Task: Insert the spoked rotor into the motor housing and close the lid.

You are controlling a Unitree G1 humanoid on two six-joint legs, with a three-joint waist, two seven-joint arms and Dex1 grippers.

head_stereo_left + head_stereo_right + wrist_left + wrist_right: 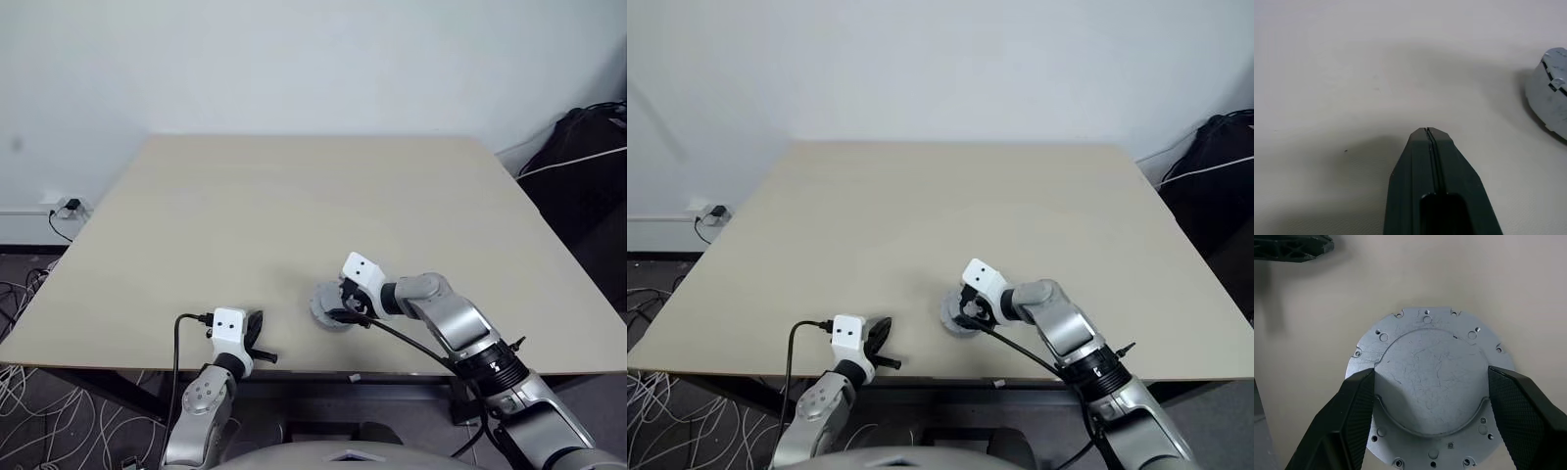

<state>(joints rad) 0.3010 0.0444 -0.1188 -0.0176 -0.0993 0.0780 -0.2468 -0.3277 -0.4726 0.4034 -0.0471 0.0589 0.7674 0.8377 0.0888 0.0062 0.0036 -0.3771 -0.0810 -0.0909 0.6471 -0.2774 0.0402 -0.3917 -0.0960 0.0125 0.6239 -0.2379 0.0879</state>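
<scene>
I see the right gripper (1431,396) spread wide, one finger on each side of the lid's (1430,382) raised middle. The left gripper (1429,134) is pressed together over the bare table (294,196).

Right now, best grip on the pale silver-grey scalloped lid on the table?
Take the pale silver-grey scalloped lid across its raised round middle, from above. It lies flat, plain face up, and that step gives two opposite walls to pinch. The right gripper already straddles it, fingers wide at either side.

no legible text, labels or numbers
</scene>
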